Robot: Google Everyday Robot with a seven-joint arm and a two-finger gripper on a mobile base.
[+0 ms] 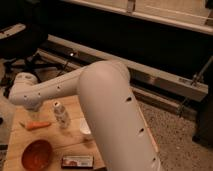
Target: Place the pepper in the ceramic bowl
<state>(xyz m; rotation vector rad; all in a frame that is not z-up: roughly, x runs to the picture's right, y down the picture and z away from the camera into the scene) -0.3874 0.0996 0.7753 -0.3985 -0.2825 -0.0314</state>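
The orange pepper (38, 125) lies on the wooden table (65, 146) near its left edge. The orange-red ceramic bowl (37, 154) sits at the front left, a little below the pepper, with nothing in it. My white arm reaches left across the table. My gripper (29, 104) is at the arm's left end, above the table's back left corner, a short way above and behind the pepper. It touches neither the pepper nor the bowl.
A small clear bottle (61, 114) stands right of the pepper. A white cup (86, 129) is partly hidden behind my arm. A dark flat packet (77, 161) lies at the front edge. A chair (20, 40) and a metal rail (165, 80) stand beyond the table.
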